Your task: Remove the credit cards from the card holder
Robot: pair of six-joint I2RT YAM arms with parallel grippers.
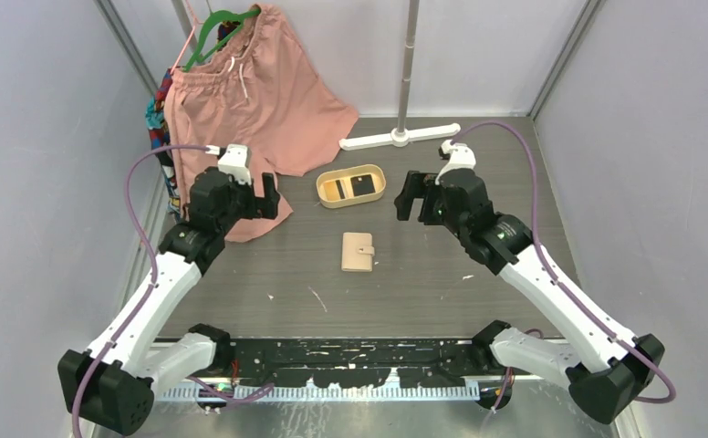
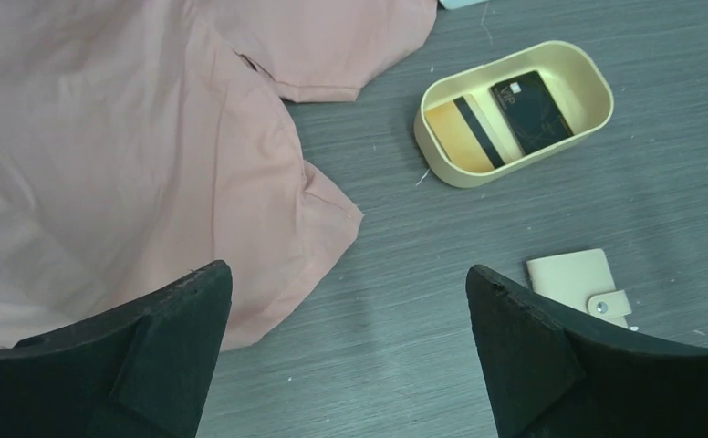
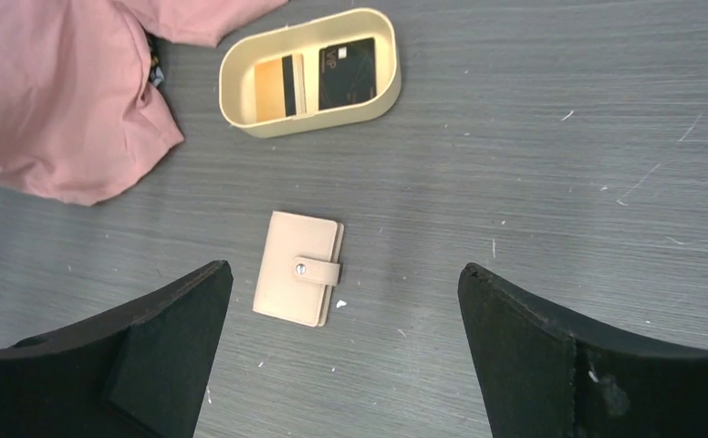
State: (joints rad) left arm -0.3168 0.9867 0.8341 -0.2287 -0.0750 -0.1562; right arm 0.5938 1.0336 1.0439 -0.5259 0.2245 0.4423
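**Sizing up a shut card holder, with both grippers wide open**

The card holder [image 3: 297, 268] lies flat on the desk [image 1: 423, 292], midway between the two arms, folded closed with its snap tab [image 3: 318, 270] fastened across the front. Beyond it sits an oval tray [image 3: 314, 123] with a black credit card [image 3: 348, 73] beside an orange-tinted credit card [image 3: 273, 87]. With the holder shut, I can't tell whether more cards are tucked inside.

The left gripper [image 1: 266, 195] hovers over the hem of the pink shorts [image 1: 241, 100], well apart from the holder. Its jaws are spread and hold nothing. The right gripper [image 1: 411, 197] hangs on the other side, equally wide and empty.

To my eye the holder is light and soft-skinned, so it would likely skid on the smooth desk if pushed from one side. It sits too low to pinch easily from above. The free end of the tab looks like the best purchase for popping the snap, with the other gripper pressing down on the body near the spine to pin it. Any cards inside would be thin, stiff and slick, best taken by an exposed edge and drawn straight out.
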